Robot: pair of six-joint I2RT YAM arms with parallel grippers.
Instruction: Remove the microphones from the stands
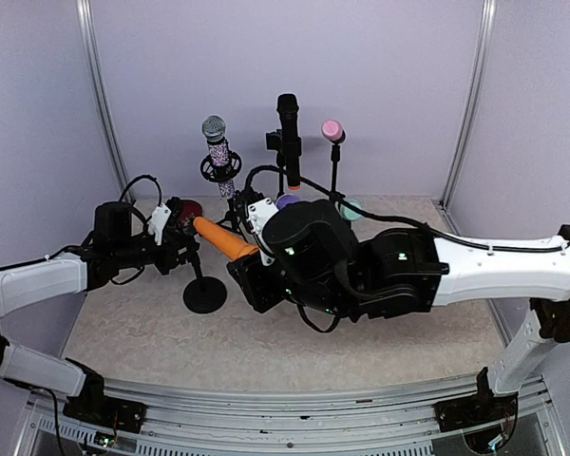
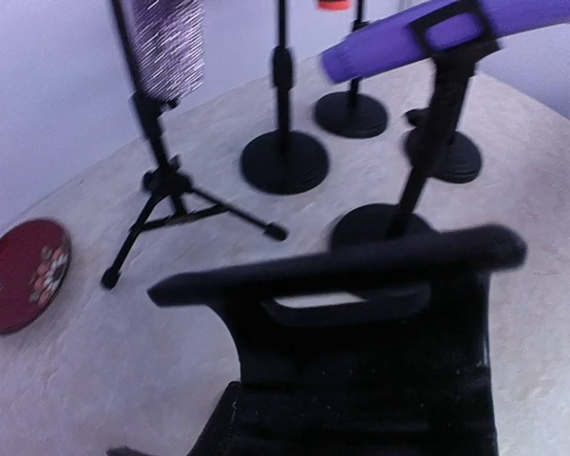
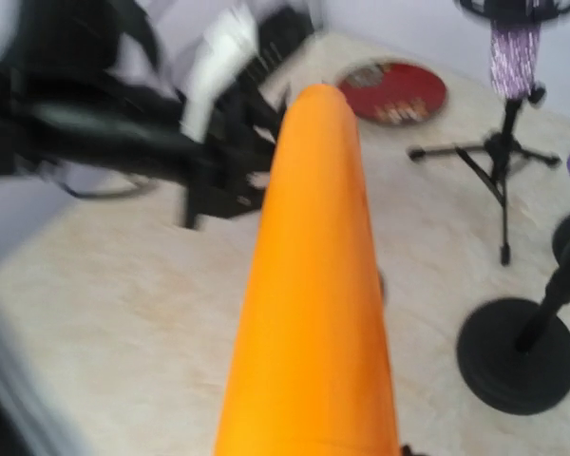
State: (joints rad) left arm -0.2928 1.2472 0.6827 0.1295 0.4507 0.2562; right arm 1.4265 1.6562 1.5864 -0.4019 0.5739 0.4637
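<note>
Orange microphone (image 3: 313,285) fills the right wrist view, pinched at its near end by the right fingers (image 1: 250,266). It slants above the bench (image 1: 142,332), its far end by the top of the stand (image 1: 204,294). Left fingers (image 2: 361,261) sit pressed nearly together there; whether they pinch the pole I cannot tell.

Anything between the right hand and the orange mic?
Nothing visible. The right hand appears to grip one end of the orange mic; the other end sits at the left hand, above the stand.
</note>
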